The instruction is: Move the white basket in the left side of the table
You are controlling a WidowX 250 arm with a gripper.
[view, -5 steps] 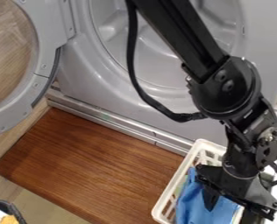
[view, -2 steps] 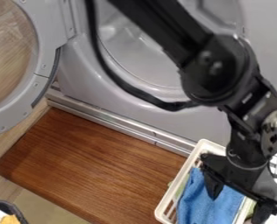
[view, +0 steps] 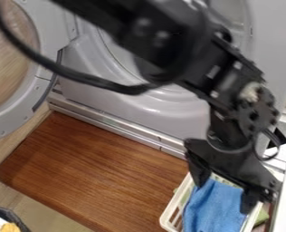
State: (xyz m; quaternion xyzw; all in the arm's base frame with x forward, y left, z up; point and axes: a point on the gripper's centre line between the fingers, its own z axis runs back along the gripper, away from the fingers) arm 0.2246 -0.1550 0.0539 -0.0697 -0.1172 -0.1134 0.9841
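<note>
The white basket (view: 171, 210) stands at the lower right, on the right part of the brown wooden board, and runs off the bottom edge of the view. A blue cloth (view: 215, 207) lies in it. My gripper (view: 225, 191) hangs over the basket's far end, its two fingers spread wide apart. One finger is above the basket's left side and the other above its right side, near the cloth. The gripper and wrist hide the basket's far rim. I cannot tell whether either finger touches the basket.
Behind the board (view: 97, 172) stands a grey machine (view: 127, 106) with a round opening. Its round door (view: 45, 86) stands open at the left. A dark-rimmed container (view: 9, 215) is at the lower left, and a white ledge (view: 285, 199) runs along the right.
The gripper first shifted right, then came back left and a little up in the view, turning somewhat. The arm's upper part swung left. The basket moved slightly right early on.
</note>
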